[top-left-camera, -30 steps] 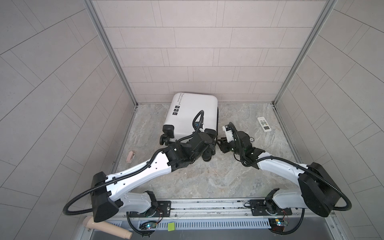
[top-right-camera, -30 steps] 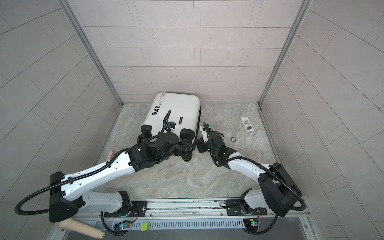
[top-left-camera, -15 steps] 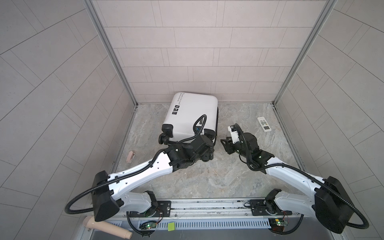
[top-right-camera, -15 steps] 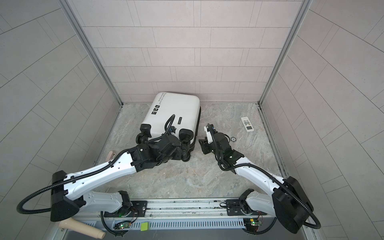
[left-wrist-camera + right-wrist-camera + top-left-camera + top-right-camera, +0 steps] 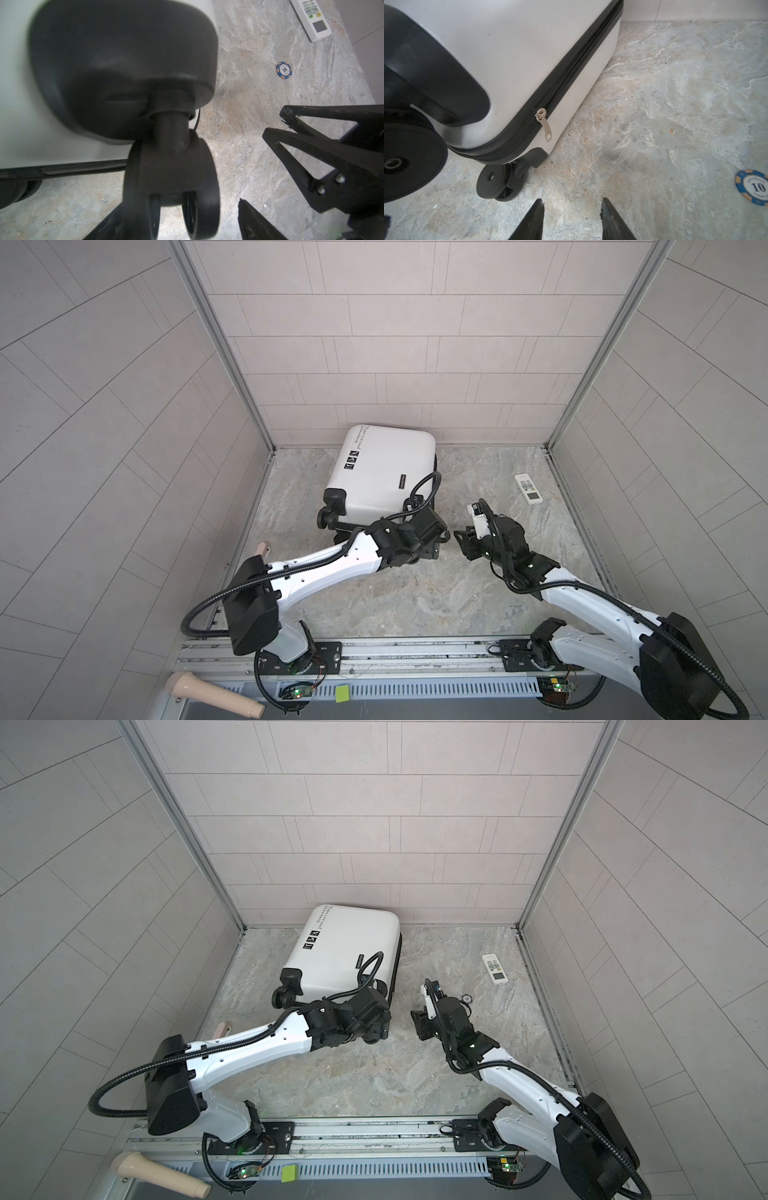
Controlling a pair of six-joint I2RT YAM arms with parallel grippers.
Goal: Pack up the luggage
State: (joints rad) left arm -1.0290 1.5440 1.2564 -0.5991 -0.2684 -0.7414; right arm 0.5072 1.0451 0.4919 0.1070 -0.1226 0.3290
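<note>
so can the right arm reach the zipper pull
Probably yes: the zipper pull hangs exposed on the luggage, with only bare floor between it and the open right fingers.

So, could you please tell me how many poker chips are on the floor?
1. The poker chip lies between the suitcase and the remote, nearer the remote; others may be hidden.

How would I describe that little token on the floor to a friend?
Find the white suitcase by the back wall. On the floor to its right, before the white remote control, lies a poker chip. Unlike the long remote, it is a flat disc, blue and tan, marked 10.
</note>
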